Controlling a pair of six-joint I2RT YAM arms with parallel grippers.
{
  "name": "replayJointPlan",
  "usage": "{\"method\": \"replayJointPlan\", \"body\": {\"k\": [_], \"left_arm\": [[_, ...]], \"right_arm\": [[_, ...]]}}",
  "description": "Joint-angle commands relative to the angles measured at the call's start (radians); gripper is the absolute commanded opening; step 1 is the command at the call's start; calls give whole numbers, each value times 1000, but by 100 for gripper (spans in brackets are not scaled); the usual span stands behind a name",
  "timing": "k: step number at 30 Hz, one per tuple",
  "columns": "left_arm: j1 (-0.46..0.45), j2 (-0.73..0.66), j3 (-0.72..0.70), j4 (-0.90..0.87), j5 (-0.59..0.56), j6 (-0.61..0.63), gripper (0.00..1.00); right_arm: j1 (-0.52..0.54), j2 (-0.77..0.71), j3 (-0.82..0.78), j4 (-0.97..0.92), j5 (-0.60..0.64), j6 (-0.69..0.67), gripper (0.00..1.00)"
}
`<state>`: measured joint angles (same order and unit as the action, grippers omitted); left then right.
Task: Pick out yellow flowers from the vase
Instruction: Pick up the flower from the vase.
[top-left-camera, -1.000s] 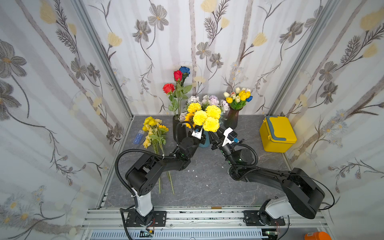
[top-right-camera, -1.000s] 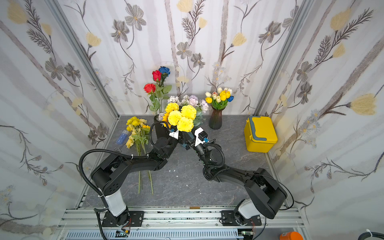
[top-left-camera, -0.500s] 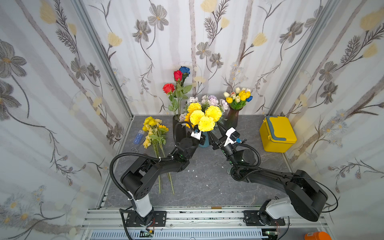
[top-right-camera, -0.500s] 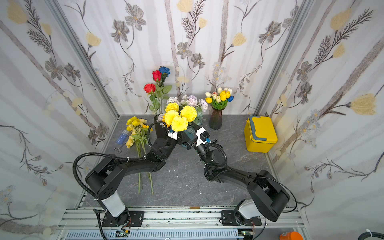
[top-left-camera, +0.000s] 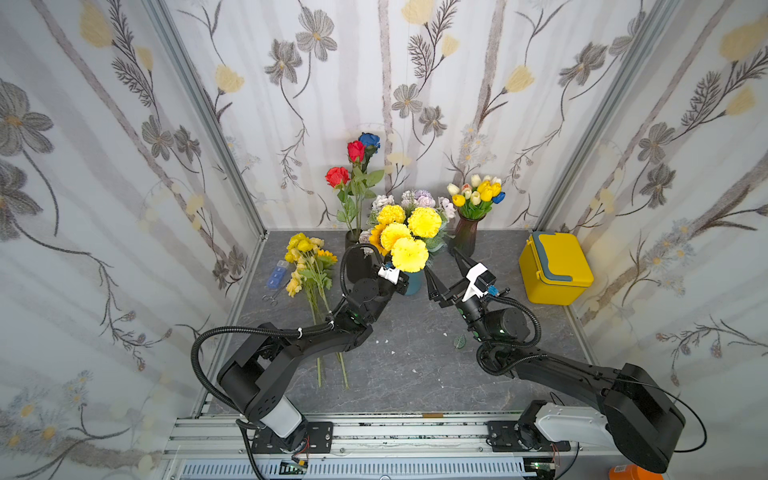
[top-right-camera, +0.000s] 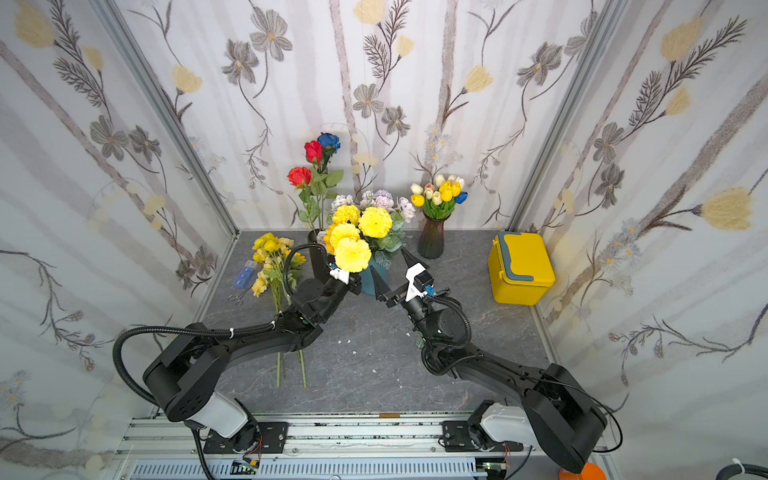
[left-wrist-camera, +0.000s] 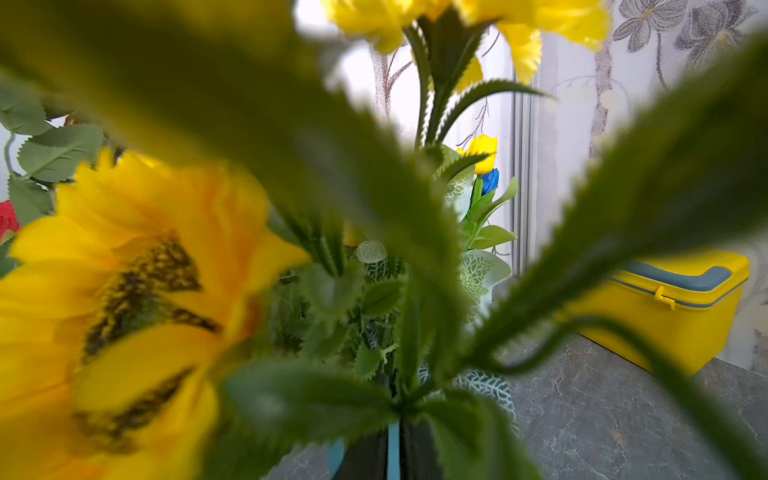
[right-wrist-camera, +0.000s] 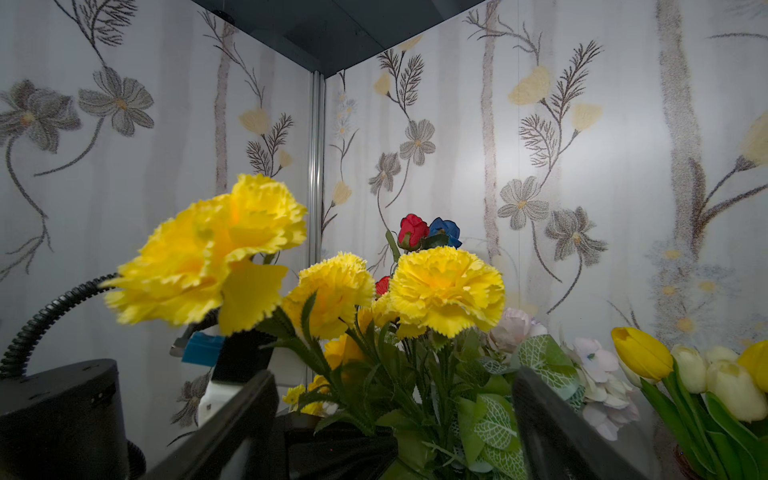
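My left pincer (top-left-camera: 399, 282) is closed on the stem of the front yellow carnation (top-left-camera: 409, 254), which leans out above the teal vase (top-left-camera: 414, 286), I think to draw it free, while my right pincer (top-left-camera: 445, 272) stands wide open beside the vase, holding nothing.

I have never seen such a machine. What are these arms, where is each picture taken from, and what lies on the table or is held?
These are two robot arms, each ending in a two-finger gripper. Both top views look down from one overhead camera. The other two come from wrist cameras, so flowers fill them. On the table stand a teal vase, a rose vase, a tulip vase and a yellow box; a bunch of yellow flowers lies flat. The left gripper is shut, apparently holding a carnation at the teal vase. The right gripper is open and empty.
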<state>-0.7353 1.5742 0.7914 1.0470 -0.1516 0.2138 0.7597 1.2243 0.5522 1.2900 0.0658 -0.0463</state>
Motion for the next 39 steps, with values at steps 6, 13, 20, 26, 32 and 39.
{"method": "replayJointPlan", "body": {"k": [6, 13, 20, 26, 32, 39], "left_arm": [[-1, -72, -20, -41, 55, -39, 10], [-1, -129, -12, -88, 68, -62, 9], [-2, -216, -3, -211, 80, -104, 6], [-1, -288, -35, -266, 68, -107, 5], [-1, -380, 7, -419, 107, -162, 4], [-5, -526, 48, -708, 162, -275, 4]], "right_arm": [[-2, -41, -41, -24, 29, -17, 88], [-2, -50, -69, -27, 37, 0, 88], [-3, -84, -95, -69, 54, -3, 88], [-5, -84, -96, -89, 49, 2, 87], [-5, -81, -78, -123, 40, 12, 85], [-5, -139, -78, -226, 24, -2, 84]]}}
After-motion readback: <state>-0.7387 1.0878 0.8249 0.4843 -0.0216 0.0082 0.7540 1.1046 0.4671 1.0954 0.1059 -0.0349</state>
